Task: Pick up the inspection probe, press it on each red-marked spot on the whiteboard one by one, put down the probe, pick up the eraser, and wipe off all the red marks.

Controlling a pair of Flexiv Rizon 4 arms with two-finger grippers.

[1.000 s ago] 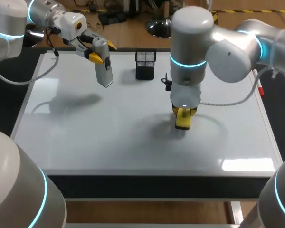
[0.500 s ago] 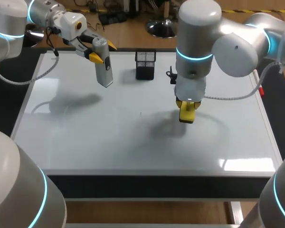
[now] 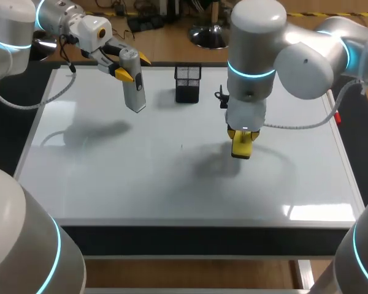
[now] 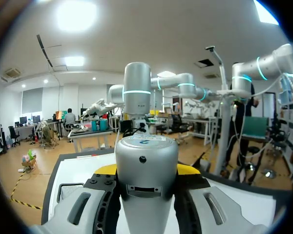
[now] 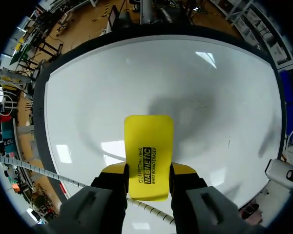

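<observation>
The right claw grips the yellow eraser at the middle of the whiteboard. No red marks show, so wiping looks nearly done. The left claw clamps the probe above the board's far-left corner, not set down.

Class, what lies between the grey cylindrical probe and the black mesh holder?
Head view: only bare whiteboard between grey cylindrical probe and black mesh holder.

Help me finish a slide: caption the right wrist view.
Right gripper shut on the yellow eraser, poised over the whiteboard.
</observation>
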